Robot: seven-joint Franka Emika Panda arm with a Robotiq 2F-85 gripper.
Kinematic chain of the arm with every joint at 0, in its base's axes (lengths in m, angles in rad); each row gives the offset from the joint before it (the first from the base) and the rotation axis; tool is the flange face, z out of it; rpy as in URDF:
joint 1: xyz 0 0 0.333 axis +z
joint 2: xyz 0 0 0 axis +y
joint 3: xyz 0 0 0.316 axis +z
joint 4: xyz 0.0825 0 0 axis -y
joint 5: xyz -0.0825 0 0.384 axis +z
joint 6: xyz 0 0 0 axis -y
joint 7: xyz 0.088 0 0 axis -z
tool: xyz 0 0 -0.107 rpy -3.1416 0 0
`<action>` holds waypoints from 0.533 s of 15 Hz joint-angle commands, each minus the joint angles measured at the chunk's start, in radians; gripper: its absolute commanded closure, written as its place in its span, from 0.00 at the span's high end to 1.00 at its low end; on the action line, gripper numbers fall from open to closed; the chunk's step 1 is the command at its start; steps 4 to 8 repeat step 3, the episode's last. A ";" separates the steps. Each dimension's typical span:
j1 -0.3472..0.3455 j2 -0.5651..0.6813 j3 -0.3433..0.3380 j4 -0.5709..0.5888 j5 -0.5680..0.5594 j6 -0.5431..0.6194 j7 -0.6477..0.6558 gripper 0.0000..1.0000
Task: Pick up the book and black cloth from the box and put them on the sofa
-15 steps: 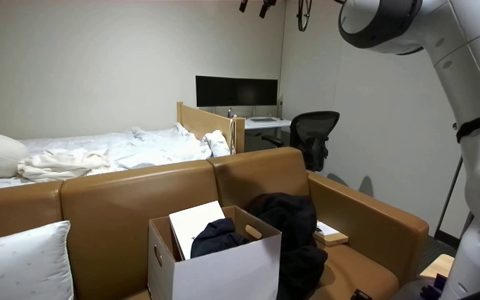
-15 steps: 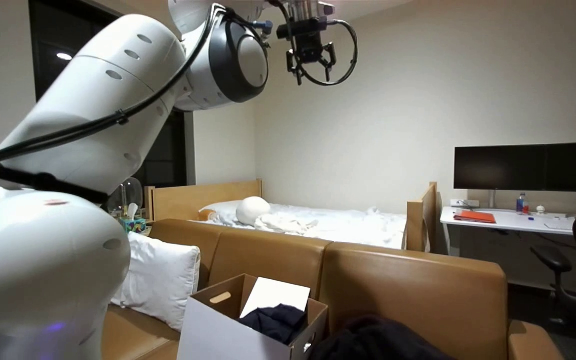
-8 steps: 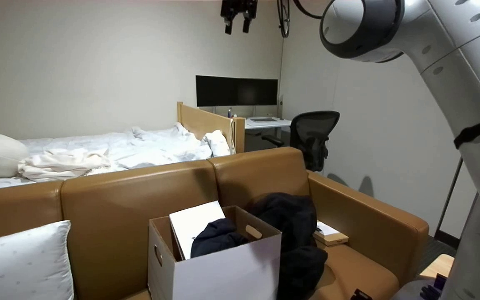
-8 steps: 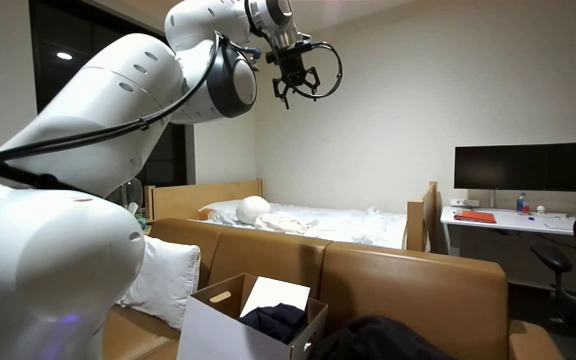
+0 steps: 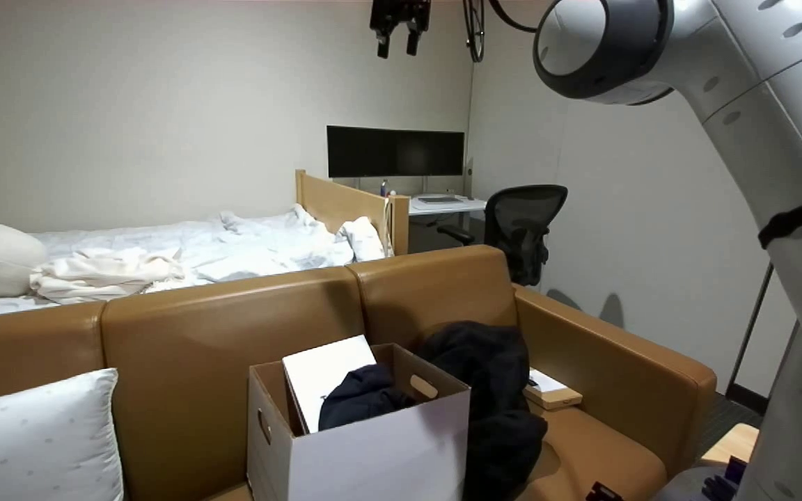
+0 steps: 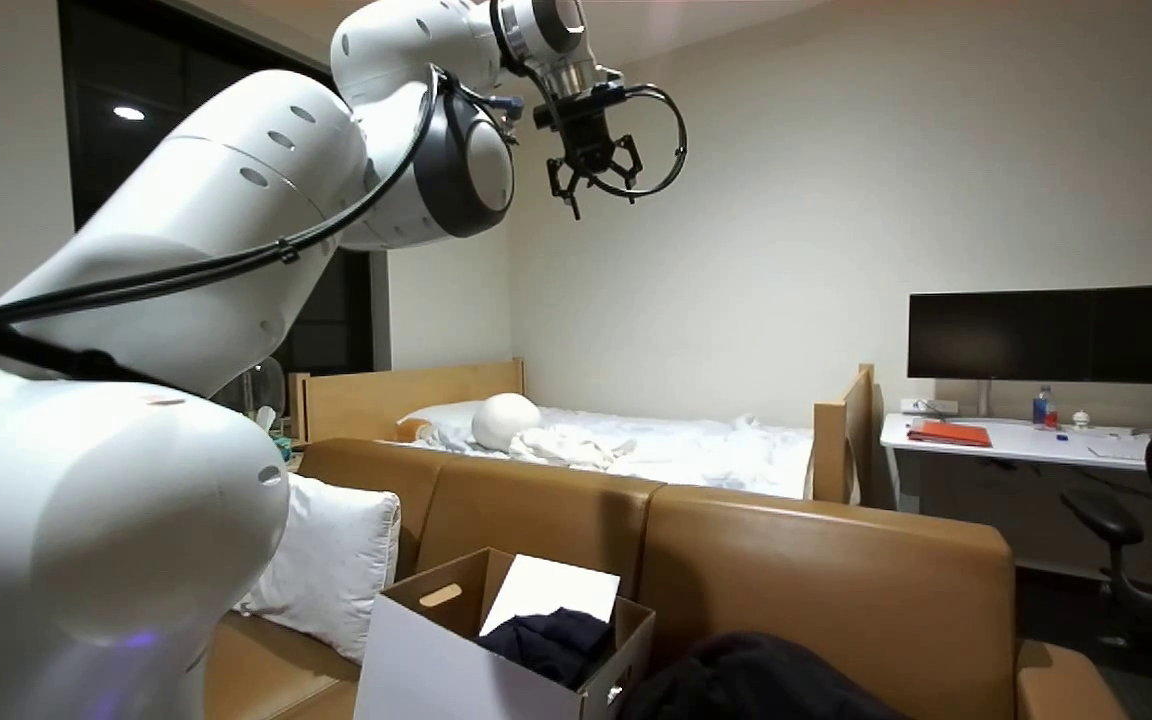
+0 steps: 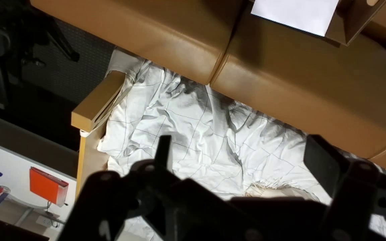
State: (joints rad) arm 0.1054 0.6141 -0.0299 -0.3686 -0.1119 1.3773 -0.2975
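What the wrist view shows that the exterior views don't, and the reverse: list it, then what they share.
Only the wrist view: a clear grid pattern on the bedding. Only the exterior views: the black cloth in the box, and the arm. Shared by all three: the open gripper, the book, box, sofa and bedding.

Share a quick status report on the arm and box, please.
Gripper open, empty, up high. Book and dark cloth inside box. Cloth partly hiding book.

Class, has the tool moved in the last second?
Yes: in an exterior view, the tool is lower and further picture-left relative to the monitor.
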 commanded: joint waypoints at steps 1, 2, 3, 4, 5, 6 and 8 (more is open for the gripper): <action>-0.001 -0.011 0.005 -0.019 -0.004 0.008 0.002 1.00; -0.001 -0.011 0.005 -0.019 -0.004 0.008 0.002 1.00; -0.001 -0.011 0.005 -0.019 -0.004 0.008 0.002 1.00; -0.001 -0.011 0.005 -0.019 -0.004 0.008 0.002 1.00; -0.001 -0.011 0.005 -0.019 -0.004 0.008 0.002 1.00; -0.001 -0.011 0.005 -0.019 -0.004 0.008 0.002 1.00; -0.001 -0.011 0.005 -0.019 -0.004 0.008 0.002 1.00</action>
